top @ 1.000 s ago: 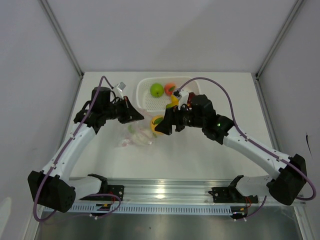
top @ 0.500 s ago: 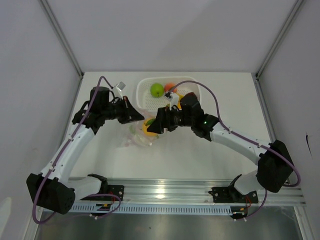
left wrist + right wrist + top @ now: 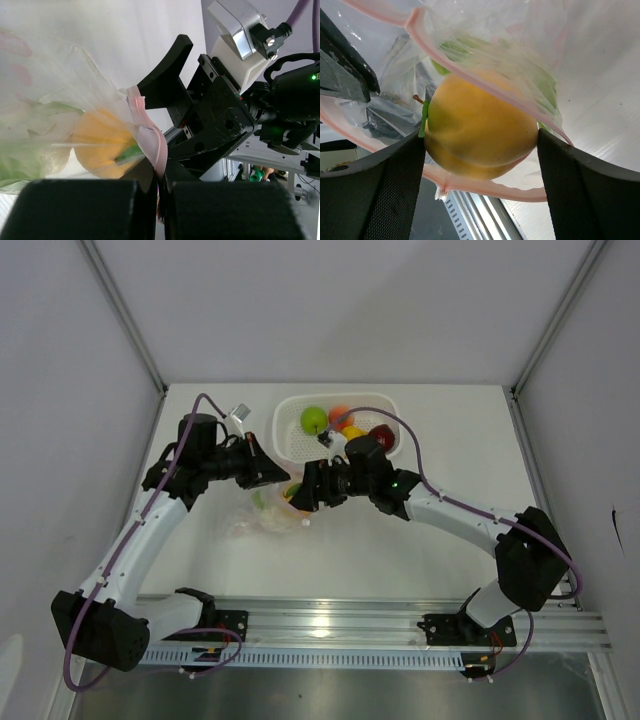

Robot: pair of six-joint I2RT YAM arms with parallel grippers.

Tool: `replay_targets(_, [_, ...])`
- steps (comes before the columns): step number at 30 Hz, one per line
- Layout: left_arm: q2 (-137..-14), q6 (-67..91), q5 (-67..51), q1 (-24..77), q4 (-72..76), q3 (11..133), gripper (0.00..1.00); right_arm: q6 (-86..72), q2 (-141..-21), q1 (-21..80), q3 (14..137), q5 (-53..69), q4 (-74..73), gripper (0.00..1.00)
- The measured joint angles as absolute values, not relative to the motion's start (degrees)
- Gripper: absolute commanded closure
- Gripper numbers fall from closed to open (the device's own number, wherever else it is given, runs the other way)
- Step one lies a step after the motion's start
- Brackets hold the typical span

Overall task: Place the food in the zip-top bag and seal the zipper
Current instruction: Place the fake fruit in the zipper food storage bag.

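Note:
My left gripper [image 3: 161, 200] is shut on the pink zipper strip [image 3: 150, 140] and holds the mouth of the clear zip-top bag [image 3: 255, 522] open. My right gripper [image 3: 481, 150] is shut on a yellow-orange mango [image 3: 480, 130] and holds it in the bag's mouth, ringed by the zipper [image 3: 485, 187]. The mango shows through the plastic in the left wrist view [image 3: 100, 145]. A white-green leafy vegetable [image 3: 30, 150] lies inside the bag. In the top view the two grippers meet at the bag's right end, left [image 3: 280, 476] and right [image 3: 300, 492].
A white perforated basket [image 3: 288, 428] stands behind the grippers. It holds a green apple [image 3: 314, 420], a peach [image 3: 341, 415], a yellow citrus [image 3: 352, 432] and a dark red apple [image 3: 381, 437]. A metal rail [image 3: 320, 625] runs along the near edge.
My right gripper has moved left with the mango, from in front of the basket into the bag's mouth. The left gripper has kept its hold on the zipper edge.

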State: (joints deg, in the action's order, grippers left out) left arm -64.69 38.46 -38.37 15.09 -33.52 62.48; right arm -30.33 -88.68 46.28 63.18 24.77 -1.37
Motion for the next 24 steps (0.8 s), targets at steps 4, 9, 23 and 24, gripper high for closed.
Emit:
replay_targets(4, [-64.6,39.0,-39.0,15.1,-33.1,62.5,0.99,-29.5,-88.7,46.3,64.7,23.4,-2.8,0.01])
replay_targets(9, [-64.3,39.2,-39.5,15.1,-31.7,62.3,0.99,-28.4,-88.2,46.3,65.2,21.7,-3.8,0.01])
replay_targets(23, [-64.3,40.1,-41.2,15.1,-29.9,61.8,0.99,-25.8,-83.0,46.3,66.4,17.3,-9.3,0.01])
replay_targets(24, [-64.4,40.1,-41.2,15.1,-29.8,61.8,0.99,-25.7,-82.9,46.3,66.5,17.0,-9.7,0.01])
